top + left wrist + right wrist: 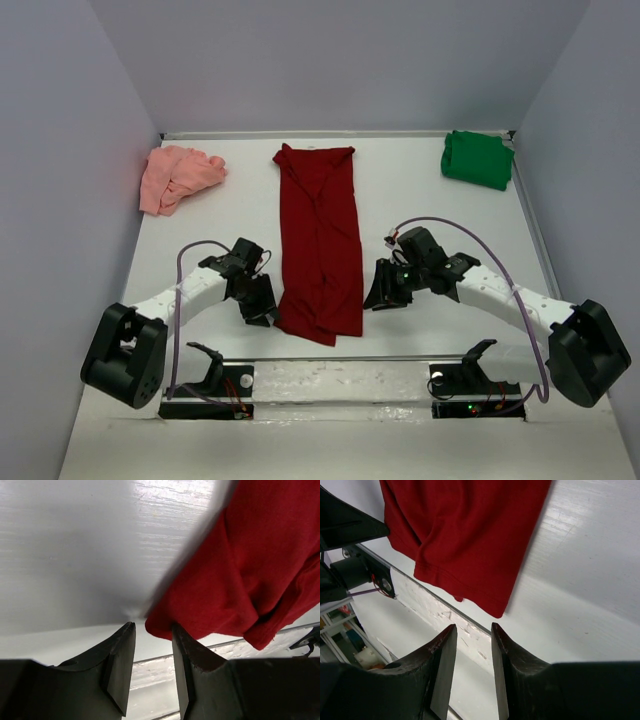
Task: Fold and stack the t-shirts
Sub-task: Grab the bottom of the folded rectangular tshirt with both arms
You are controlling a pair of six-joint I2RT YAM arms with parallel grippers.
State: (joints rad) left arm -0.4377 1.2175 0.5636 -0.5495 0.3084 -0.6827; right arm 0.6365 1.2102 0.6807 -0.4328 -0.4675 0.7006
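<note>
The dark red t-shirt (320,240) lies as a long narrow strip down the middle of the white table (450,220). My left gripper (262,314) sits low at its near left corner, open; in the left wrist view the red cloth (240,570) reaches past the tip of one finger (181,639), into the gap between the jaws of the gripper (152,627). My right gripper (379,296) hovers just right of the near right corner, open and empty (473,628), the red hem (470,540) a little ahead. The salmon-pink t-shirt (176,176) is crumpled far left. The green t-shirt (477,158) lies folded far right.
A scuffed white rail (340,372) with both arm mounts runs along the near table edge, close behind the red hem. Grey walls (70,200) close in the left, right and far sides. Purple cables (440,222) loop over each arm.
</note>
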